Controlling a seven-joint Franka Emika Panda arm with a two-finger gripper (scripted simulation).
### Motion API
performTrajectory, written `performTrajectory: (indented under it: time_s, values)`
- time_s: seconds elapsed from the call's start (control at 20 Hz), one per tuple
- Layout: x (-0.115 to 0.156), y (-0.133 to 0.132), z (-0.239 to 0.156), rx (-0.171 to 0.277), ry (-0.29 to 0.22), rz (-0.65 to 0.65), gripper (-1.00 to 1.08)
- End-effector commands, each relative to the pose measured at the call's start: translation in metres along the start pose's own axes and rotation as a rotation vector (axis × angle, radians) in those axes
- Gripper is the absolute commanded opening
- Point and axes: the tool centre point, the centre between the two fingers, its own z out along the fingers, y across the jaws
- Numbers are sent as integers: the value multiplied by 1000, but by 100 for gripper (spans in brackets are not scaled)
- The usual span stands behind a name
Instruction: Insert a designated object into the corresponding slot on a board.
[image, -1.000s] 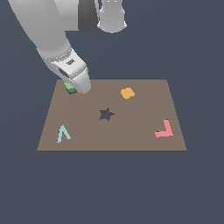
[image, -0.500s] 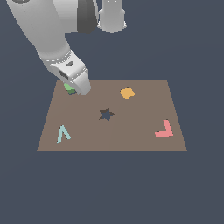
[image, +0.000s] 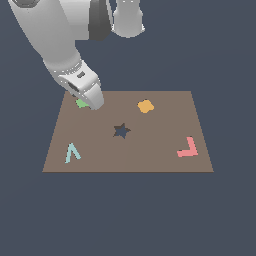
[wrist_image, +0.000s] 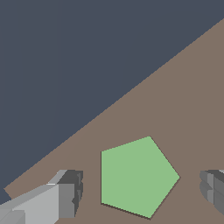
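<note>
In the exterior view the gripper (image: 91, 101) sits low over the far-left corner of the board (image: 150, 150), hiding most of the green pentagon block (image: 80, 103), while only a star-shaped cutout (image: 121, 131) shows as an opening; no pentagon slot is visible. In the wrist view the green pentagon block (wrist_image: 136, 176) lies flat between the 2 fingers (wrist_image: 65, 194), jaws wide and clear of its sides, so I judge the block is already seated in its slot and released.

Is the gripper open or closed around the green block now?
Open. In the wrist view the two fingers stand on either side of the green pentagon block, with brown board visible in both gaps.
</note>
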Motion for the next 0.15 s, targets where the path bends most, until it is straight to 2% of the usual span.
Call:
performTrajectory:
  time_s: [0.0,0.1]
  values:
    - [0,0,0,0,0,0,100]
    - [0,0,0,0,0,0,100]
